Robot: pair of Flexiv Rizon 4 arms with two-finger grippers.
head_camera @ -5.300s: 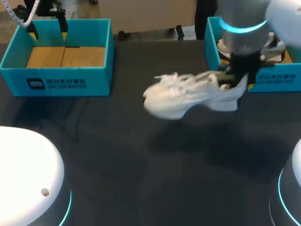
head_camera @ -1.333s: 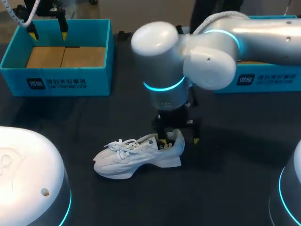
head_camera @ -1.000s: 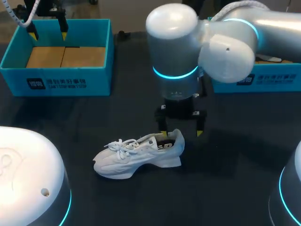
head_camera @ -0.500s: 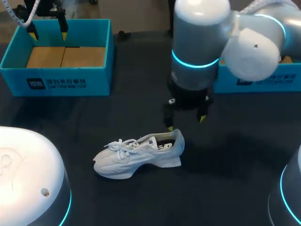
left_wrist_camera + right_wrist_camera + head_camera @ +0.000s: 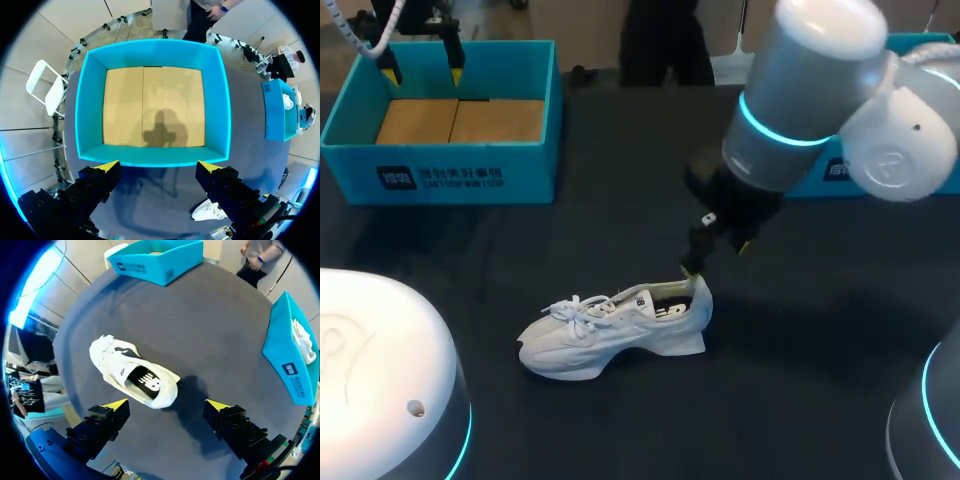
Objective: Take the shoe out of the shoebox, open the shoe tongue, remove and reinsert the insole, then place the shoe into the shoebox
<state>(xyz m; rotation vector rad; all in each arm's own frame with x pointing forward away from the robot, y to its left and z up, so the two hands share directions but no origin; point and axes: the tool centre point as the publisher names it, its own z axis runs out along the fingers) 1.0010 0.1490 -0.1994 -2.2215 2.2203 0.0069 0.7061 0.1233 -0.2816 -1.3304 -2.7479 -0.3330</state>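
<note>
A white sneaker lies on its sole on the dark table, toe to the left, laces tied; in the right wrist view the sneaker shows its dark insole. My right gripper hangs open just above and behind the heel, touching nothing; in its own view the right gripper has the heel ahead of its spread fingers. My left gripper stays open over the near rim of an empty teal shoebox. The left gripper looks down into that shoebox, which has a bare cardboard floor.
A second teal box stands at the back right, mostly hidden by my right arm; in the right wrist view this box holds something white. Dark tablecloth surrounds the sneaker on all sides.
My right arm has lifted away from the sneaker's heel and swung to the right. The sneaker stays where it was set down. The left arm has not moved.
</note>
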